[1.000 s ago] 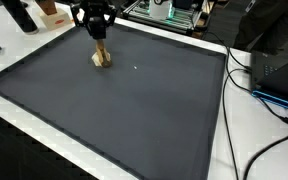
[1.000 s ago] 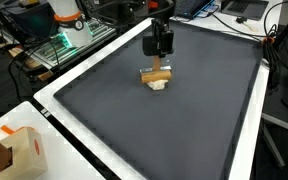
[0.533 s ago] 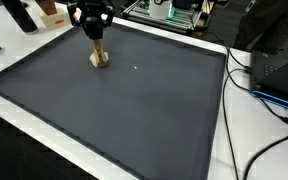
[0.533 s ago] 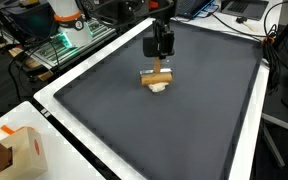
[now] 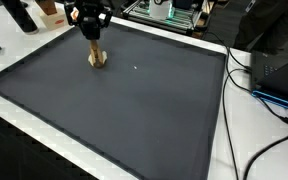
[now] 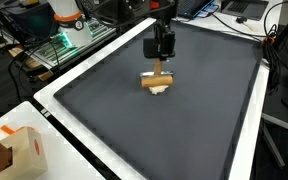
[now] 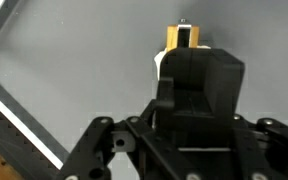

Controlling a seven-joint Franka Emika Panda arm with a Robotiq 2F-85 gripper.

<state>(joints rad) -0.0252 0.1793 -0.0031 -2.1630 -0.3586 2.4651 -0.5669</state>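
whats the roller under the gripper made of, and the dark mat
The roller looks like bare wood: tan, matte, with a paler piece beneath. The mat looks like dark grey rubber or fabric, matte with no glare; which is unclear.

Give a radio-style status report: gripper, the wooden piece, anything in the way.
Gripper directly above wooden roller, jaws closed on its handle. Roller on or just off dark mat. No obstruction seen nearby.

Yellow wooden roller (image 7: pixel 181 37) is glimpsed beyond black gripper (image 7: pixel 185 60) housing; grey mat (image 7: pixel 74 60) is edged by white strip (image 7: pixel 24 122) lower left.
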